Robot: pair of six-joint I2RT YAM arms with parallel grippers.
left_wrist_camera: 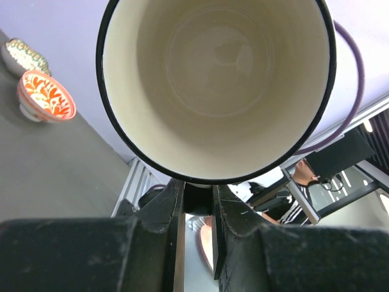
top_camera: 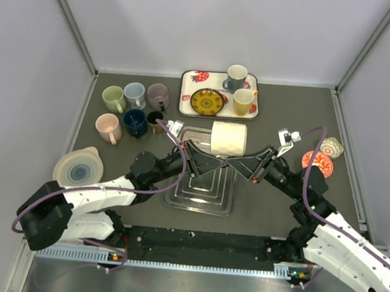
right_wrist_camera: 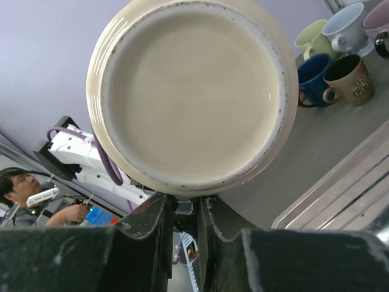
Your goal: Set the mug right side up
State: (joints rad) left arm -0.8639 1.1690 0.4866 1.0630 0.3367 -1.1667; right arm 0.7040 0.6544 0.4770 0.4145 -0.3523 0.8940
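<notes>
A cream mug (top_camera: 228, 139) with a black rim lies on its side in the air above the metal tray (top_camera: 197, 199). In the left wrist view its open mouth (left_wrist_camera: 216, 73) faces me. In the right wrist view I see its flat base (right_wrist_camera: 191, 91). My left gripper (top_camera: 220, 159) (left_wrist_camera: 199, 194) is shut on the handle under the mug. My right gripper (top_camera: 233, 162) (right_wrist_camera: 187, 207) comes from the other side, its jaws narrowly closed on something just under the mug's base, seemingly the same handle. The two grippers' tips nearly meet.
Several upright mugs (top_camera: 133, 106) stand at the back left, also in the right wrist view (right_wrist_camera: 340, 67). A white strawberry tray (top_camera: 185, 97) holds a plate and two mugs. Two patterned bowls (top_camera: 314, 161) sit at the right. A stack of pale plates (top_camera: 78, 166) sits at the left.
</notes>
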